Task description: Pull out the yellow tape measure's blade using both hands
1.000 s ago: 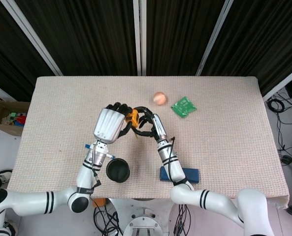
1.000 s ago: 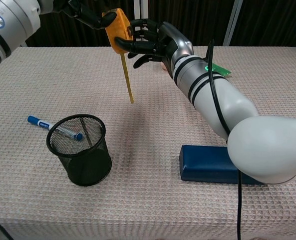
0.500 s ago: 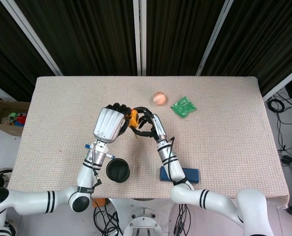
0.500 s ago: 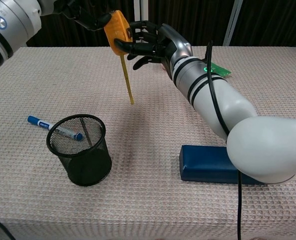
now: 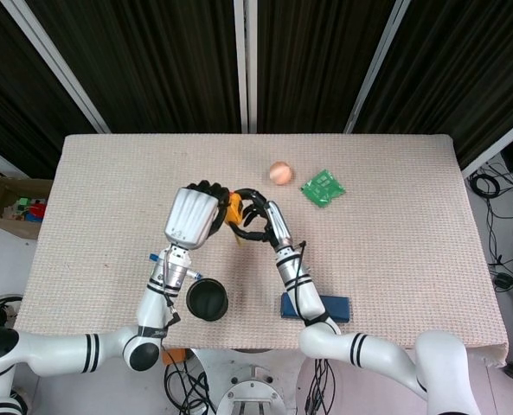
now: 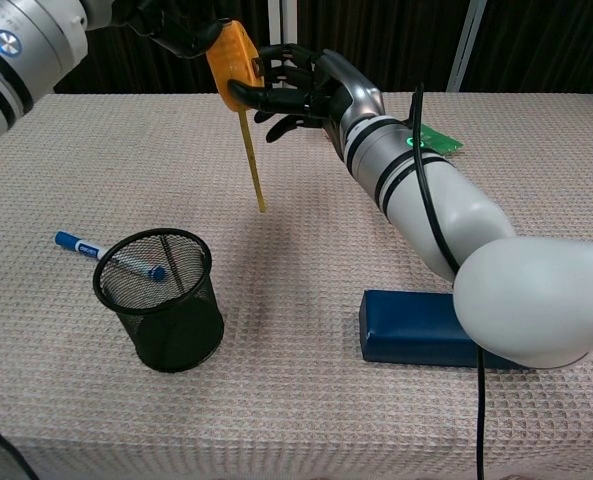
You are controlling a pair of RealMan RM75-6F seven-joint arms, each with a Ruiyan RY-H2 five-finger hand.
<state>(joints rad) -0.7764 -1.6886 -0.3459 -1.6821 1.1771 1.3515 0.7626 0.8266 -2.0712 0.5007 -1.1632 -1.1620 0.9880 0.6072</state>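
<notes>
Head view: yellow tape measure (image 5: pixel 233 208) lifted clear of the worktop (image 5: pixel 394 216), caught between the two hands so each can pull against the other. Left hand (image 5: pixel 192 218) wrapped over the case from one side, fingers curled onto it, presumably to anchor the body; right hand (image 5: pixel 258 221) closing in from the opposite side, dark fingers (image 5: pixel 249 232) hooked at the case. Which hand carries the load: cannot tell from above. Well behind the right fingers, a small peach ball (image 5: pixel 279 172) and a green packet (image 5: pixel 323 188); nearer the robot than both hands, a black mesh cup (image 5: pixel 207 299) and a blue box (image 5: pixel 316 306). Chest view: tape measure (image 6: pixel 233 66) high in frame, pinched by left fingers (image 6: pixel 181 38) at its upper edge and by right fingers (image 6: pixel 276 95) on its face. Blade (image 6: pixel 252 160) already hanging some way out, straight down below the fingers, free end above the cloth and gripped by neither hand. Held aloft probably to give the blade room. Blue marker (image 6: pixel 108 256) lying far below the left fingers, beside the cup.
</notes>
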